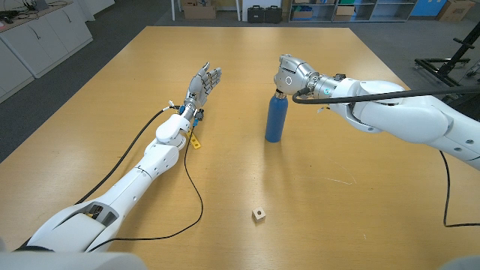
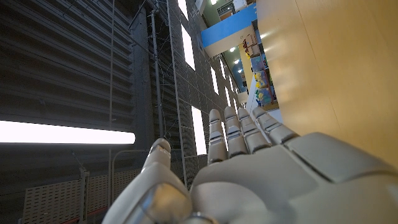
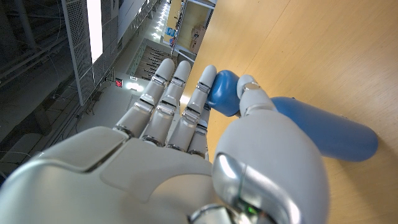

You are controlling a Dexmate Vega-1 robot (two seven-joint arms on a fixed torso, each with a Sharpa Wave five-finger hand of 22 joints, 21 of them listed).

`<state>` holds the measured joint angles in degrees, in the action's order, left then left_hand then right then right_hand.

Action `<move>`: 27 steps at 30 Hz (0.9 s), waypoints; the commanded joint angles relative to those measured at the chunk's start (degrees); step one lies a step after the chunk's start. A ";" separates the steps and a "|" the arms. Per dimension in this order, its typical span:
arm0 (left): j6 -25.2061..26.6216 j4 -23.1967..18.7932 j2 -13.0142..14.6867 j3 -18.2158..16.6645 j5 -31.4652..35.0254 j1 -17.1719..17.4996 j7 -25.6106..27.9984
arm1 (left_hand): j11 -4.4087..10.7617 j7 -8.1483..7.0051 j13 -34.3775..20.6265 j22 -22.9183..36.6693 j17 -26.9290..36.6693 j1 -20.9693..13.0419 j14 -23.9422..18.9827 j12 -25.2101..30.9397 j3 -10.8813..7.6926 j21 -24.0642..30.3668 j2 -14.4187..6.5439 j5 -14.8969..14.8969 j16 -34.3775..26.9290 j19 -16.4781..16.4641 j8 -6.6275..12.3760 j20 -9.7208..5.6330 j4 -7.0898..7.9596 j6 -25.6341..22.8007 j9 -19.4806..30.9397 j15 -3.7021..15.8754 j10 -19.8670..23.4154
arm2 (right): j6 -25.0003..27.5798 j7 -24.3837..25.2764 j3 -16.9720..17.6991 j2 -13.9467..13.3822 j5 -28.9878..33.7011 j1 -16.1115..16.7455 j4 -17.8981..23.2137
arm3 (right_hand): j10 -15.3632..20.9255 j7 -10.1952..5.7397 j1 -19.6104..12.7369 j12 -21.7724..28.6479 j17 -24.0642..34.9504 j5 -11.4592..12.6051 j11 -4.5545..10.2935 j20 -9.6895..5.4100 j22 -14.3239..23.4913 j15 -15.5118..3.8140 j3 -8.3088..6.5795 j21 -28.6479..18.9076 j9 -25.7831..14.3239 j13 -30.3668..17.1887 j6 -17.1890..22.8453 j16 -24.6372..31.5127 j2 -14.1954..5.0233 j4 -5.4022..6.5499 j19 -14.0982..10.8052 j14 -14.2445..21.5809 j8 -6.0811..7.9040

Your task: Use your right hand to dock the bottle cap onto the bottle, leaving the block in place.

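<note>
Head view: right hand is sitting on top of the blue bottle, which is standing upright on the table near the middle. Right wrist view: fingers and thumb are pinching the blue cap at the bottle's top end, with the bottle body running away from the fingertips along the wood. Cap is touching the bottle neck; can't tell from here whether it's fully seated or just resting on it. The other fingers are lying straight alongside, past the cap.

Left hand is held up above the table well apart from the bottle, on the far side of it from the right hand's fingers. Its fingers are spread loosely and straight, holding nothing. Left wrist view: same thing, left hand with fingers extended side by side, nothing between them, table edge running beside them.

Block is sitting on the table well apart from both sets of fingers, nearer the robot than the bottle, nothing touching it. A small yellow piece is lying on the table below the left wrist, next to the black cable that is trailing off the left arm across the wood.
</note>
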<state>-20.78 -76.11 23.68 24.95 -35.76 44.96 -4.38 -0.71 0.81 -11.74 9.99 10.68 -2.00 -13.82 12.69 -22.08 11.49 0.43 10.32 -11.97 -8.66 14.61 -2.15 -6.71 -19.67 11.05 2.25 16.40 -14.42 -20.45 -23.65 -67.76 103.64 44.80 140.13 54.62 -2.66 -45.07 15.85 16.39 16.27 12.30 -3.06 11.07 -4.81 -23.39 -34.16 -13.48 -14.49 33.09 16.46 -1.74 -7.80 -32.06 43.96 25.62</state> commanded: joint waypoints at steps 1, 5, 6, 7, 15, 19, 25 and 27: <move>-0.13 0.89 -0.35 0.15 -0.28 -0.10 -0.56 | -0.12 -0.22 -0.16 0.18 0.16 0.23 -0.34 -0.10 -0.45 -0.18 -0.43 -0.05 0.10 -0.42 -0.14 -1.55 0.00 -0.55 0.24 1.22 0.42 | -0.32 -0.13 -0.69 1.02 -0.88 -0.82 -0.42 | 0.88 -10.03 -6.79 -0.06 0.33 0.19 0.22 -7.84 0.10 -7.59 0.10 -0.26 -0.17 -0.16 14.46 -0.21 -6.50 0.24 0.40 0.66 4.78; 0.02 0.53 -0.05 -0.04 -0.24 0.21 -0.20 | -0.11 -0.16 -0.16 0.18 0.16 0.24 -0.35 -0.11 -0.45 -0.19 -0.43 -0.05 0.12 -0.42 -0.18 -1.53 -0.01 -0.55 0.24 1.20 0.45 | -0.26 -0.10 -0.97 1.34 -0.96 -0.94 -0.82 | 0.92 -10.03 -6.83 -0.17 0.38 0.17 0.21 -7.79 0.09 -7.64 0.09 -0.32 -0.18 -0.23 14.44 -0.34 -6.54 0.24 0.45 0.67 4.90; 0.05 0.44 0.02 -0.10 -0.27 0.28 -0.16 | -0.13 -0.17 -0.16 0.18 0.17 0.24 -0.35 -0.11 -0.45 -0.19 -0.43 -0.05 0.12 -0.41 -0.18 -1.55 -0.01 -0.55 0.24 1.22 0.46 | -0.19 -0.09 -1.02 1.42 -0.97 -0.94 -0.89 | 0.93 -10.03 -6.88 -0.21 0.41 0.17 0.21 -7.72 0.09 -7.67 0.06 -0.35 -0.18 -0.25 14.43 -0.36 -6.60 0.24 0.44 0.74 4.96; 0.08 0.38 0.08 -0.13 -0.26 0.30 -0.14 | -0.13 -0.18 -0.16 0.18 0.17 0.24 -0.36 -0.12 -0.45 -0.19 -0.44 -0.05 0.12 -0.41 -0.19 -1.54 -0.01 -0.54 0.25 1.23 0.45 | -0.18 -0.13 -1.07 1.45 -0.98 -0.96 -0.92 | 0.95 -10.04 -6.90 -0.23 0.44 0.17 0.21 -7.74 0.08 -7.70 0.04 -0.36 -0.18 -0.28 14.41 -0.34 -6.64 0.24 0.45 0.85 4.99; 0.12 0.41 0.20 -0.23 -0.33 0.14 -0.29 | -0.03 -0.21 -0.16 0.18 0.17 0.26 -0.37 -0.16 -0.45 -0.20 -0.44 -0.06 0.15 -0.42 -0.24 -1.51 -0.02 -0.57 0.25 1.18 0.48 | 0.17 -0.26 -1.06 1.43 -1.20 -0.63 -0.55 | 1.14 -10.03 -6.97 -0.33 0.53 0.14 0.21 -7.69 0.06 -7.67 0.03 -0.41 -0.19 -0.45 14.47 -0.50 -6.64 0.24 0.61 1.01 5.25; 0.17 0.62 0.20 -0.25 -0.43 -0.03 -0.48 | -0.03 -0.23 -0.16 0.18 0.17 0.26 -0.35 -0.16 -0.45 -0.20 -0.45 -0.06 0.17 -0.42 -0.27 -1.50 -0.03 -0.56 0.25 1.18 0.49 | 0.30 -0.27 -1.16 1.63 -1.43 -0.49 -0.61 | 1.15 -10.03 -7.00 -0.38 0.54 0.13 0.22 -7.67 0.06 -7.67 0.02 -0.44 -0.19 -0.46 14.46 -0.55 -6.61 0.21 0.61 1.03 5.30; 0.01 0.69 0.20 -0.31 -0.46 -0.05 -0.59 | -0.07 -0.20 -0.16 0.19 0.17 0.27 -0.34 -0.18 -0.46 -0.23 -0.46 -0.06 0.19 -0.36 -0.30 -1.49 -0.03 -0.56 0.25 1.16 0.51 | 0.32 -0.51 -1.18 1.69 -1.59 -0.39 -0.56 | 1.31 -10.03 -7.06 -0.48 0.62 0.13 0.22 -7.67 0.04 -7.66 -0.02 -0.51 -0.19 -0.58 14.43 -0.66 -6.62 0.21 0.65 1.19 5.48; 0.01 0.59 0.25 -0.33 -0.45 0.02 -0.55 | -0.09 -0.16 -0.16 0.19 0.17 0.27 -0.33 -0.18 -0.46 -0.23 -0.46 -0.06 0.20 -0.37 -0.33 -1.49 -0.04 -0.53 0.25 1.21 0.55 | 0.56 -0.55 -1.03 1.63 -1.68 -0.17 -0.53 | 1.33 -10.03 -7.06 -0.48 0.63 0.13 0.22 -7.65 0.04 -7.66 -0.02 -0.53 -0.19 -0.60 14.43 -0.67 -6.63 0.21 0.64 1.22 5.50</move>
<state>-20.68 -75.63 23.81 24.77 -36.13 45.05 -4.77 -0.71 0.70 -11.74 9.99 10.68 -1.70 -13.81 12.47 -22.08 11.49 0.12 10.32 -11.97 -8.66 14.39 -2.15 -6.71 -19.78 11.05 2.25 16.40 -14.38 -20.73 -24.71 -66.27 102.37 44.21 139.53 55.52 -2.66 -45.07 15.46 16.91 16.19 12.41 -2.90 10.92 -4.81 -23.14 -34.16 -13.42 -14.80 33.09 15.75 -1.74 -7.90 -31.60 44.57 25.68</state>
